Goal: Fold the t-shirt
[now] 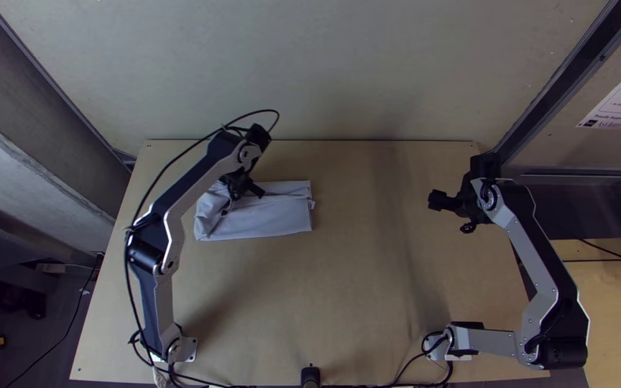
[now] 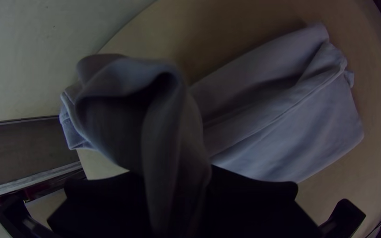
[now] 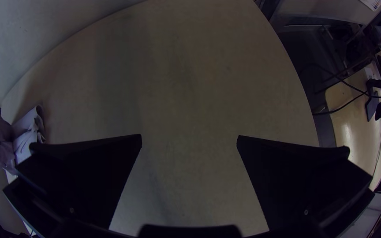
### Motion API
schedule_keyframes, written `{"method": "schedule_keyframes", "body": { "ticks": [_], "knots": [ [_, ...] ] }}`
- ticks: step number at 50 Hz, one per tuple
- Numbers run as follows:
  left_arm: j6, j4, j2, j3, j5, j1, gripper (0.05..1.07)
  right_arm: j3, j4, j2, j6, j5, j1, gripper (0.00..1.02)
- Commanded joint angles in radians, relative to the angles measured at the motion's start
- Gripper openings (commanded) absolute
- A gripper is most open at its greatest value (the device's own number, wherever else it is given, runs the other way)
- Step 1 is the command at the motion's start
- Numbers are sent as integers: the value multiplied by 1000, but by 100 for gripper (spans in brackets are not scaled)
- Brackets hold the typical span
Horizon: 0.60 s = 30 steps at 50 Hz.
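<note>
T-shirt is lying folded on the far left part of the table, a bunched portion rising into the left gripper, which is pinching it; the right gripper is hovering over the table's right side, holding its fingers wide apart.

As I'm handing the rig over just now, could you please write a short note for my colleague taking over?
Left end effector: shut on a bunched, lifted part of the t-shirt.
Right end effector: open, nothing between its fingers, at the right side of the table.
Shirt: left of the table's middle, towards the far edge; the part not lifted lies in a narrow, roughly rectangular shape.
Done: it looks partly folded, though I can't tell how many folds.
Left: probably lay the held part down, then neaten the layers.
</note>
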Motion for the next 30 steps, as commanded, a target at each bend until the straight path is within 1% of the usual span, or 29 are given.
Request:
{"method": "schedule_keyframes", "body": {
  "ticks": [1,7,8,9,10,11,12,13,14,18,21,22,25,30],
  "knots": [
    [-57,-45,58,76,-11,-40,8,-31,4,-27,-17,6,-11,99],
    [-82,-60,114,143,8,-78,10,-43,13,-30,-23,6,-13,99],
    [-85,-60,124,160,20,-84,14,-46,16,-32,-25,6,-11,99],
    [-93,-62,136,178,32,-92,26,-51,19,-33,-25,6,-11,99],
    [-108,-62,144,197,54,-98,42,-56,21,-36,-25,6,-10,99],
    [-125,-62,154,215,83,-103,63,-60,25,-39,-25,6,-8,99],
    [-146,-60,162,235,120,-109,87,-65,28,-42,-25,6,-7,99],
    [-163,-56,170,258,167,-116,106,-69,31,-44,-23,6,-5,99],
    [-177,-44,179,280,213,-121,103,-74,36,-45,-23,6,-4,99],
    [-254,81,182,298,439,-132,103,-94,47,-50,-20,6,13,99],
    [-321,167,183,304,577,-141,103,-111,50,-53,-17,5,33,99],
    [-352,196,185,309,598,-146,103,-119,50,-55,-15,5,41,99],
    [-435,251,187,330,609,-162,103,-140,56,-61,-12,6,68,99],
    [-470,257,185,349,623,-190,103,-175,77,-82,0,6,98,99]
  ]
}}
